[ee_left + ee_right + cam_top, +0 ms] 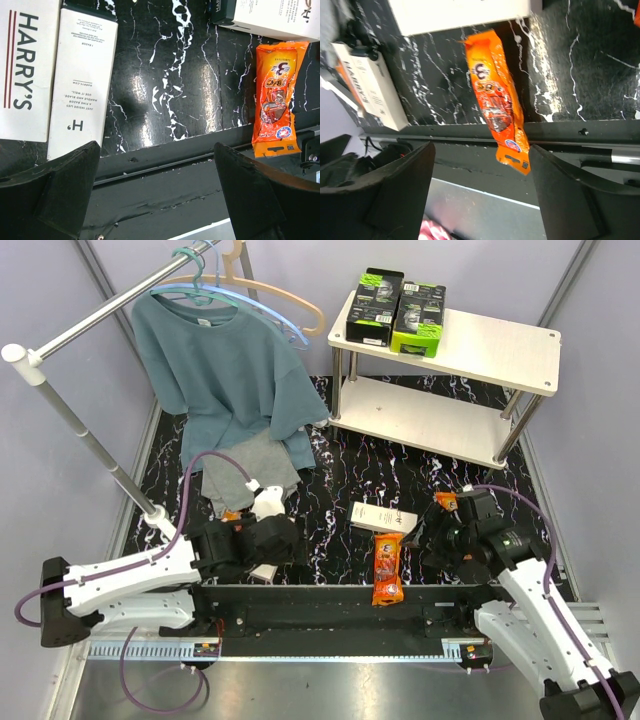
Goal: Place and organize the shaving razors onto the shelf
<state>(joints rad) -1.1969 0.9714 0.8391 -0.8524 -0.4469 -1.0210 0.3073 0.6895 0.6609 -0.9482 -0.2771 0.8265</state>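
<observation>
Top external: the shelf carries two black-and-lime boxes on its top tier. A white box and an orange blister pack lie on the table near my arms.

Left wrist: the left gripper has its jaws wide apart and empty, with HARRY'S boxes off to the left.

Right wrist: the right gripper has its jaws apart. The orange blister pack sits in line between them, not clamped.

I judge this is the pick step. Next I need to descend and close squarely on the pack.
</observation>
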